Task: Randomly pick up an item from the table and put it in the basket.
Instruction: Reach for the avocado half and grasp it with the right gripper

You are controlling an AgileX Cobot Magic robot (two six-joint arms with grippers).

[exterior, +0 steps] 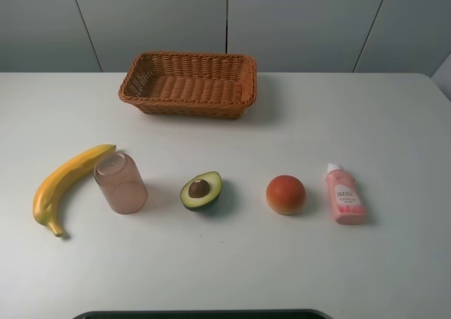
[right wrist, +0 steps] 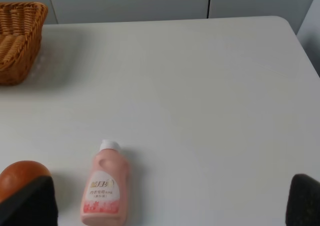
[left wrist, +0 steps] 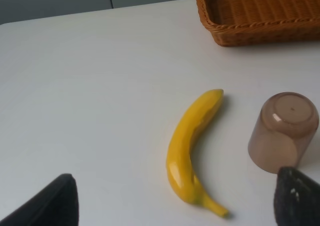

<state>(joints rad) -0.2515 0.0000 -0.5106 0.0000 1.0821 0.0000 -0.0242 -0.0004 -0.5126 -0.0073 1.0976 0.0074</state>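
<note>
The halved avocado (exterior: 201,190) lies cut side up, its brown pit showing, on the white table (exterior: 317,122) near the middle front. The empty wicker basket (exterior: 187,83) stands at the back centre; part of it shows in the left wrist view (left wrist: 260,16) and in the right wrist view (right wrist: 17,36). Neither gripper shows in the exterior high view. My left gripper (left wrist: 175,201) is open and empty, above the table near the banana. My right gripper (right wrist: 167,201) is open and empty, near the pink bottle. The avocado is out of both wrist views.
A yellow banana (exterior: 67,185) lies at the front left. A pinkish translucent cup (exterior: 121,184) stands upside down beside it. A round orange-red fruit (exterior: 285,194) and a pink bottle (exterior: 344,194) lie to the right of the avocado.
</note>
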